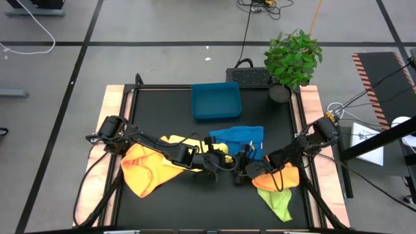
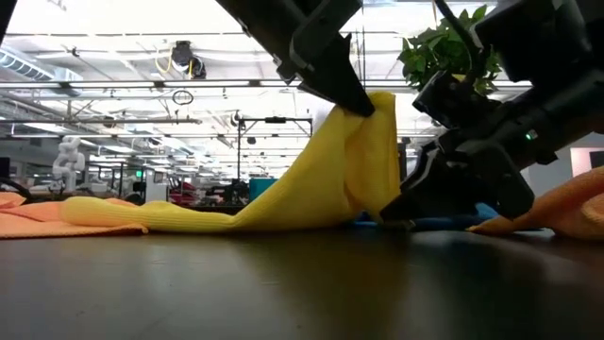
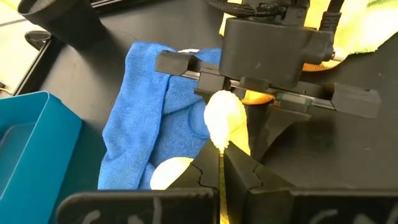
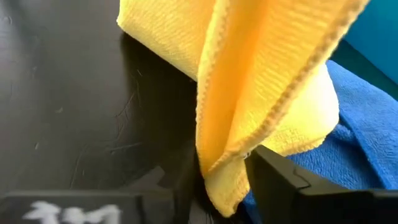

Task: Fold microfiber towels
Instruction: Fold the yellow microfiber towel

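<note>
1. While my arms meet near the middle of the black table (image 1: 156, 110), the orange-yellow soft square microfiber towel (image 1: 146, 168) lies crumpled at the near left, beside my left arm.
2. My left gripper (image 3: 221, 163) is pinched tight on the pale yellow soft microfiber towel (image 2: 311, 179), holding one bunched edge up off the table while the rest trails down and away to the left.
3. Beyond that, the rigid blue rectangular plastic tray (image 1: 216, 101) sits at the far middle of the table.
4. Just right of centre, the blue soft microfiber towel (image 1: 239, 138) lies rumpled on the table, partly under the lifted yellow one.
5. My right gripper (image 4: 224, 180) sits low at the table with its fingers at a narrow gap around the hanging fold of the pale yellow towel; I cannot tell whether they have it clamped.
6. Under my right arm, a second orange soft towel (image 1: 278, 179) lies in a heap.
7. At the near right, the lime green soft microfiber towel (image 1: 278, 203) lies touching that orange one.
</note>
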`<move>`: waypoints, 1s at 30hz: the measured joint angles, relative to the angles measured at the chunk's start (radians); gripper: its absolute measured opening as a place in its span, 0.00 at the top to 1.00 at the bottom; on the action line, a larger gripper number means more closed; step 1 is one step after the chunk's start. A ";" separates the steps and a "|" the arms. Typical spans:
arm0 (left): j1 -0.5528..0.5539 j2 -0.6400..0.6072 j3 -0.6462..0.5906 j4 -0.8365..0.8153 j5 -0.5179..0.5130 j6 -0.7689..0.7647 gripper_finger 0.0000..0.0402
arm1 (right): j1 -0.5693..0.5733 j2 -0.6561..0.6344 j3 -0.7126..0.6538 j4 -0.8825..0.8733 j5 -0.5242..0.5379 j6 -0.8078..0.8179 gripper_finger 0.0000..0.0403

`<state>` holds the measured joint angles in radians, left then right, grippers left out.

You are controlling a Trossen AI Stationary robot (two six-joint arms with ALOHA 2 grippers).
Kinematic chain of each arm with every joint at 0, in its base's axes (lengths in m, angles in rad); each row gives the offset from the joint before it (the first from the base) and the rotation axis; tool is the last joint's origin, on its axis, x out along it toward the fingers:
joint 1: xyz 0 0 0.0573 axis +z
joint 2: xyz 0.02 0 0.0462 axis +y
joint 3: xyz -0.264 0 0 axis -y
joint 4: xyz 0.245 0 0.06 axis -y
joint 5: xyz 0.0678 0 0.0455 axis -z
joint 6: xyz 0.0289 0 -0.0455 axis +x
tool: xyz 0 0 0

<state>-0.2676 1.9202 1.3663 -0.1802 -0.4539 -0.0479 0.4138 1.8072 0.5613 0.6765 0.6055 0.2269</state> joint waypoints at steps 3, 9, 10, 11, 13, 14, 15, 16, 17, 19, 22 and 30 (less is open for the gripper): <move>0.000 0.000 0.000 0.001 0.000 0.000 0.99 | -0.004 0.000 0.000 0.001 -0.001 0.017 0.77; 0.000 0.000 0.000 -0.004 0.000 -0.001 0.99 | -0.008 0.000 0.000 -0.038 -0.003 0.019 0.92; 0.000 0.000 0.000 -0.005 0.000 -0.001 0.99 | -0.008 0.000 0.000 -0.040 -0.005 0.020 0.95; 0.000 0.000 0.000 -0.008 0.000 -0.002 0.99 | -0.008 0.000 0.000 -0.043 -0.007 0.019 0.97; 0.000 0.000 0.000 -0.014 0.000 -0.004 1.00 | -0.008 0.000 0.000 -0.044 -0.022 0.019 0.99; 0.000 0.000 0.000 -0.017 0.000 -0.004 0.99 | -0.008 0.000 0.000 -0.044 -0.033 0.019 0.99; 0.000 0.000 0.000 -0.021 0.000 -0.003 0.99 | -0.008 -0.003 0.000 -0.046 -0.035 0.018 0.98; 0.000 0.000 0.000 -0.023 0.000 -0.003 0.99 | -0.008 -0.010 0.000 -0.055 -0.036 0.016 0.98; 0.000 0.000 0.000 -0.027 0.000 -0.003 0.99 | -0.008 -0.018 0.000 -0.064 -0.040 0.016 0.98; 0.000 -0.005 0.000 -0.045 0.000 -0.003 0.99 | -0.008 -0.041 -0.001 -0.087 -0.069 0.016 0.99; 0.000 -0.018 -0.001 -0.063 -0.010 0.002 0.99 | -0.008 -0.092 -0.001 -0.117 -0.082 0.020 0.99; -0.008 -0.138 -0.001 -0.136 -0.044 0.057 0.99 | -0.004 -0.356 -0.001 -0.279 -0.030 -0.040 1.00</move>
<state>-0.2751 1.7826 1.3651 -0.3163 -0.4975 0.0089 0.4095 1.4509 0.5601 0.3971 0.5750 0.1873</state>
